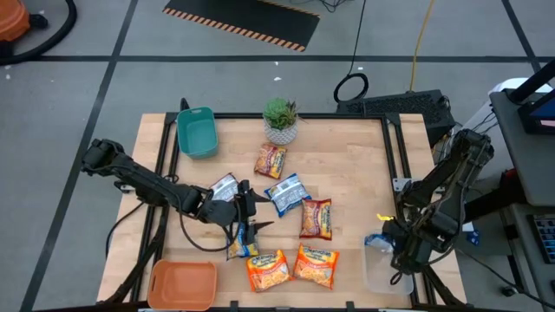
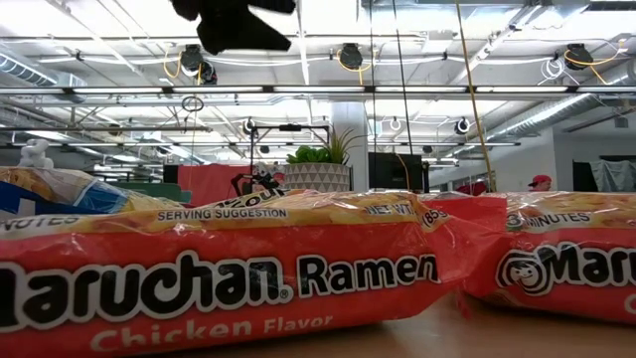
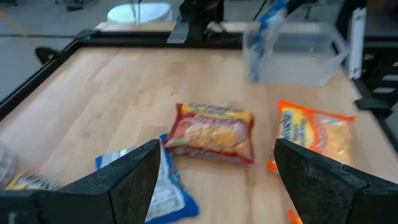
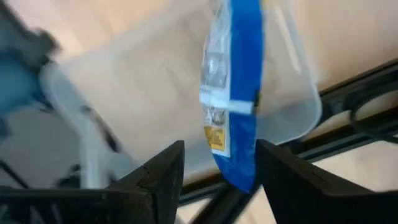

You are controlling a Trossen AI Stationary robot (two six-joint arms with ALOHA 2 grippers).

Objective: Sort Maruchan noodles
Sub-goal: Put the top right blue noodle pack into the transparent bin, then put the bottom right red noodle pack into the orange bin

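Three bins sit on the table (image 1: 355, 165): a teal bin (image 1: 197, 132) at the far left corner, an orange bin (image 1: 182, 284) at the near left corner, and a clear bin (image 1: 386, 270) at the near right edge. The right claw (image 4: 217, 155) hangs over the clear bin with a blue packet (image 4: 233, 93) standing on edge between its fingers. There is a gap on one side of the packet, so I cannot tell whether it is pinched or loose. The left claw (image 3: 214, 149) hovers high over the middle of the table, fingers spread wide with nothing in them. I count eight packets in all. Seven lie loose on the wood. Two orange packets (image 1: 267, 269) (image 1: 316, 264) lie side by side at the near edge. One dark red packet (image 1: 270, 160) lies just in front of the potted plant (image 1: 280, 120), and another (image 1: 316, 217) lies nearer the middle. A second blue packet (image 1: 287, 192) lies between those two red ones. A silver packet (image 1: 224, 187) lies beside the left arm, and a blue-and-yellow packet (image 1: 243, 249) lies below the left claw.
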